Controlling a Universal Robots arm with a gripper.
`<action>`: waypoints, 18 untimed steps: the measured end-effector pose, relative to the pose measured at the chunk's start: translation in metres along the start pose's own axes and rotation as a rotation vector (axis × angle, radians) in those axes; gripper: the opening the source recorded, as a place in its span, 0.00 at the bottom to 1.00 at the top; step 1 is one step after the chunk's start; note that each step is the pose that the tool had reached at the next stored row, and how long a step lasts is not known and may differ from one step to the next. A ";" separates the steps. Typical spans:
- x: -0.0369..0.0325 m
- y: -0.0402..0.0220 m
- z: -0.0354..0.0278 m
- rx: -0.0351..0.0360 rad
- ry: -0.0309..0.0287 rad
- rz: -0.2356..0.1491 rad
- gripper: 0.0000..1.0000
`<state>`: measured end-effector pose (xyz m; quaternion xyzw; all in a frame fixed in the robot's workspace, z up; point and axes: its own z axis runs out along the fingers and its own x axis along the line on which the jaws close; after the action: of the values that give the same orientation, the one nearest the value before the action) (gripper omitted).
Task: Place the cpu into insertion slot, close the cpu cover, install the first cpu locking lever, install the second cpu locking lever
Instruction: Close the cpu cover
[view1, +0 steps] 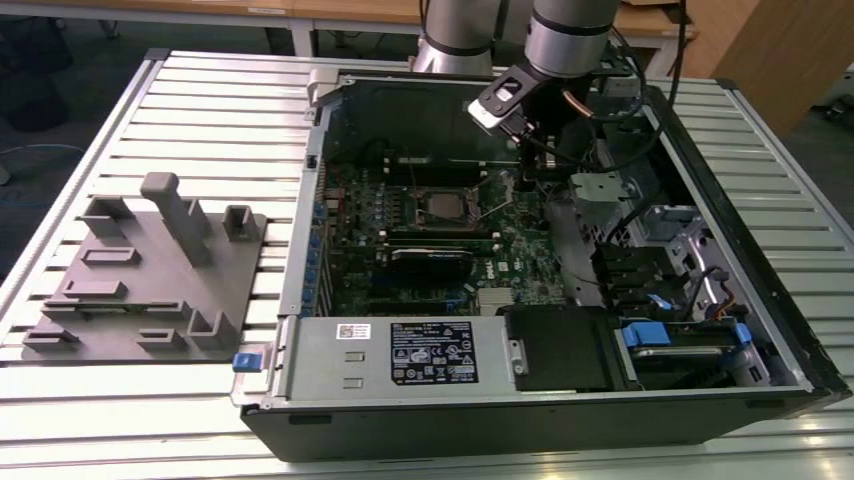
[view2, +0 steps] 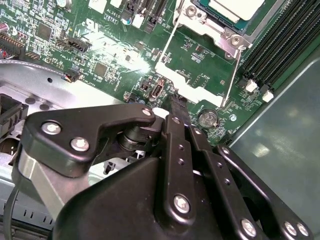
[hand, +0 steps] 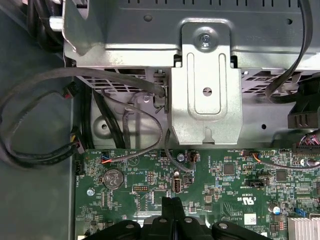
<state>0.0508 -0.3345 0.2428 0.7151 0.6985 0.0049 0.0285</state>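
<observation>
Closest in, note pincer (view2: 176, 100) pinched together on nothing, poised near lever (view2: 232, 75). Find cpu (view2: 235, 7) seated in slot (view1: 414, 206), cover (view2: 227, 36) seemingly down. Press lever down squarely, then hook sideways; avoid scraping board (view2: 195, 55).

The end effector (view2: 176, 103) is matt black, the circuit board (view2: 197, 57) glossy green.

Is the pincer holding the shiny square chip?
No, the cpu lies in the insertion slot, apart from the shut pincer.
</observation>
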 end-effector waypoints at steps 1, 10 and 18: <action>0.0000 0.0000 0.0000 0.0000 0.0000 0.000 0.10; -0.0002 -0.0087 -0.0002 -0.0038 0.0004 0.000 0.10; -0.0007 -0.0311 -0.0013 -0.0271 0.0008 0.001 0.10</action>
<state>0.0197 -0.3344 0.2427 0.7149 0.6980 0.0147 0.0379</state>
